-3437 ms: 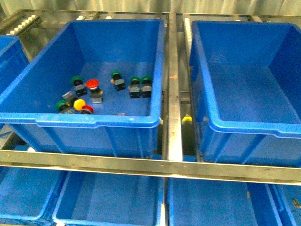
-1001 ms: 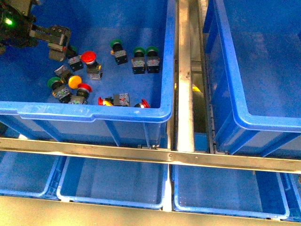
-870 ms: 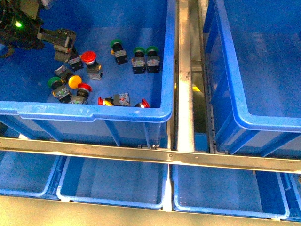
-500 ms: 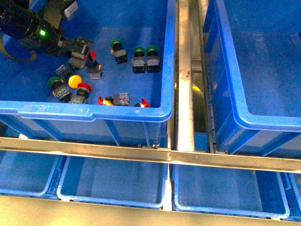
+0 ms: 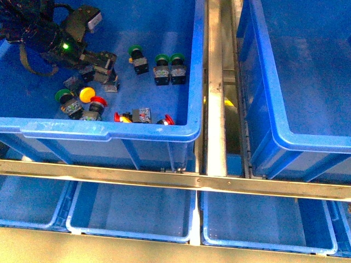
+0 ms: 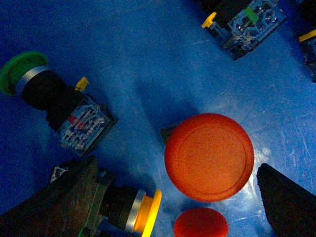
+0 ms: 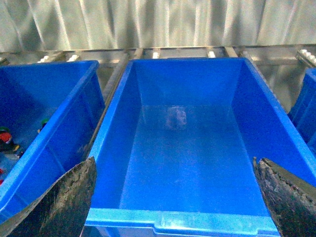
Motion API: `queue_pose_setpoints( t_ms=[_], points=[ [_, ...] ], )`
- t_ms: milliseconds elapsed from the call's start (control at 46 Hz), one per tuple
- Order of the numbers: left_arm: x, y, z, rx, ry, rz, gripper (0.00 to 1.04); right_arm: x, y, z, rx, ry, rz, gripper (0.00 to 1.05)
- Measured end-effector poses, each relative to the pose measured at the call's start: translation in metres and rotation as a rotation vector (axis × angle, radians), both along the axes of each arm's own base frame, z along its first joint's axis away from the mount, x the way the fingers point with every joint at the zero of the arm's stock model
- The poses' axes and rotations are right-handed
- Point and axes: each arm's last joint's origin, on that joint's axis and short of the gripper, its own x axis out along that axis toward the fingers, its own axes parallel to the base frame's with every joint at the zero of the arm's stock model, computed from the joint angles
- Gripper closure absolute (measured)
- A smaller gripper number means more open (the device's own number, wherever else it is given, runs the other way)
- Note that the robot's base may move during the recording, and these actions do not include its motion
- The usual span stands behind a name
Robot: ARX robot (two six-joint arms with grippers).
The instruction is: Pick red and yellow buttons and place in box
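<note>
Front view: the left gripper (image 5: 100, 63) reaches into the left crate (image 5: 109, 132) among scattered switches. Green-capped switches (image 5: 169, 61) lie just beside it, and a yellow button (image 5: 86, 94) and a red button (image 5: 97, 102) lie nearer the front wall. The box (image 5: 272, 109) stands beside a metal rail (image 5: 215, 82).

Left wrist view: the jaws are spread wide around a large red button (image 6: 209, 156) with a smooth, domed cap, not touching it.

Right wrist view: the right gripper (image 7: 173, 182) gapes, holding nothing, facing the glossy plastic box (image 7: 182, 217).
</note>
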Motion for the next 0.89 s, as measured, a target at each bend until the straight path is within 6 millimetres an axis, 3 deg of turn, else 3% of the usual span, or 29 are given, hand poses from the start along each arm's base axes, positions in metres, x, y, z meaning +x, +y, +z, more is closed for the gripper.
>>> queue_pose_setpoints(
  t_ms=[305,609,805,892],
  points=[
    [0.007,-0.013,-0.009,-0.014,0.008,-0.014,0.09,0.0,0.0,0.0,0.0,0.0,0.0,0.07],
    [0.008,-0.012,-0.008,-0.032,-0.006,0.0,0.69,0.0,0.0,0.0,0.0,0.0,0.0,0.07],
    [0.005,-0.011,-0.011,-0.077,-0.021,0.029,0.71,0.0,0.0,0.0,0.0,0.0,0.0,0.07],
    [-0.01,-0.01,-0.007,-0.163,-0.014,0.039,0.71,0.0,0.0,0.0,0.0,0.0,0.0,0.07]
  ],
)
